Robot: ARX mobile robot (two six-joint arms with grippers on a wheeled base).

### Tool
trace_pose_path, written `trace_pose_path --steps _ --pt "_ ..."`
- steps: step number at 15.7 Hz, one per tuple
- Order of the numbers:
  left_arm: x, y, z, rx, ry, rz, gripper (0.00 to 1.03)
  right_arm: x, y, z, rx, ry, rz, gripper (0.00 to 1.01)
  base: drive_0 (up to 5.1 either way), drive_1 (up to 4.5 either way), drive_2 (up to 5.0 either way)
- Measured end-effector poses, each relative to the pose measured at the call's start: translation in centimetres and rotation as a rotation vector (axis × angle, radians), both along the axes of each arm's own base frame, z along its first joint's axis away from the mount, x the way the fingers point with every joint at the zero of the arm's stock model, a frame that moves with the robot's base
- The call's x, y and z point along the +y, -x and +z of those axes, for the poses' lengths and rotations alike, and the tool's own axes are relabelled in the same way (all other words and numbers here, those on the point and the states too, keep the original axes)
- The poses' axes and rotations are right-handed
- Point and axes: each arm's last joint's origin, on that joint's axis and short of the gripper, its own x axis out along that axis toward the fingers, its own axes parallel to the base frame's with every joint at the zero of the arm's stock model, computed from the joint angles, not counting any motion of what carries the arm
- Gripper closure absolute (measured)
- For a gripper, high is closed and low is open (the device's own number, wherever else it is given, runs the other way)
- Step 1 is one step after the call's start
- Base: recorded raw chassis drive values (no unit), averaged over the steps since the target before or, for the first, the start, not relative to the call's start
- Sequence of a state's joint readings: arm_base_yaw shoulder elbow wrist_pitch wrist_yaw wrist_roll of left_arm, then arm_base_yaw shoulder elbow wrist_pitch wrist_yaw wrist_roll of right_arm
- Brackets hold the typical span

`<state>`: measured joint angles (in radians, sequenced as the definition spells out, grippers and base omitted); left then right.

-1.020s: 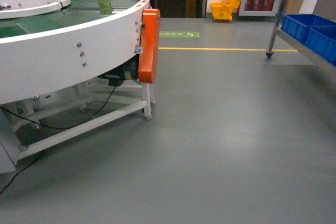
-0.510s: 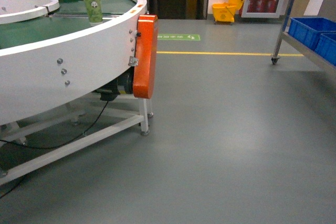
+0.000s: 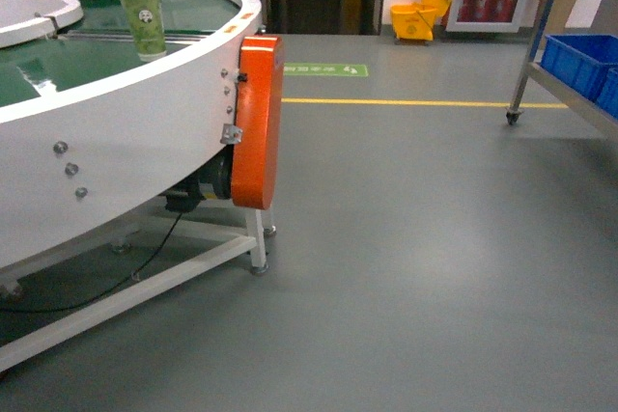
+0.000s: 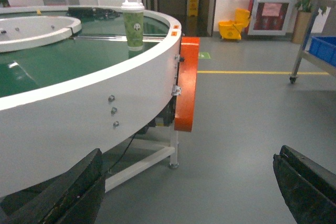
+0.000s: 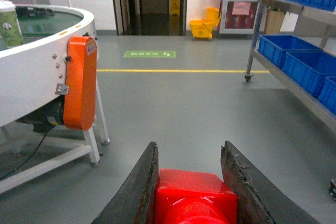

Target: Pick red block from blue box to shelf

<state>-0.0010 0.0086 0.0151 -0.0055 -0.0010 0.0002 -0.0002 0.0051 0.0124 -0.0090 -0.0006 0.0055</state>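
Note:
In the right wrist view my right gripper (image 5: pixel 190 150) is shut on the glossy red block (image 5: pixel 193 192), which fills the space between its dark fingers above the grey floor. The steel shelf (image 5: pixel 286 74) runs along the right side of that view with dark blue crates (image 5: pixel 302 56) on its tiers. In the head view only part of the shelf and a few crates show at the far right. My left gripper (image 4: pixel 189 187) is open with nothing between its fingers. The blue box is out of view. Neither gripper shows in the head view.
A round white conveyor table (image 3: pixel 126 156) with an orange motor cover (image 3: pixel 256 123) and white leg frame fills the left. A green paper cup (image 3: pixel 142 12) stands on its belt. A yellow floor line (image 3: pixel 406 101), a yellow mop bucket (image 3: pixel 420 18) and a dark doorway lie ahead.
The head view has moved forward: the conveyor table and cup now sit further left and lower, and the shelf has slid toward the right edge.

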Motion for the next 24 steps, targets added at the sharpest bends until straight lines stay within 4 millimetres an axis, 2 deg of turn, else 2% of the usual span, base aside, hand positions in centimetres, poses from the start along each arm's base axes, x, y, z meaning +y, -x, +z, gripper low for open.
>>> trace_pose_path --steps 5,24 --pt "0.01 0.0 0.01 -0.002 0.0 0.001 0.05 0.0 0.0 0.04 -0.005 0.0 0.0 0.72 0.0 4.29 -4.4" --pt "0.01 0.0 0.02 -0.002 0.0 0.0 0.05 0.0 0.0 0.04 -0.005 0.0 0.0 0.72 -1.6 -1.57 -1.6"
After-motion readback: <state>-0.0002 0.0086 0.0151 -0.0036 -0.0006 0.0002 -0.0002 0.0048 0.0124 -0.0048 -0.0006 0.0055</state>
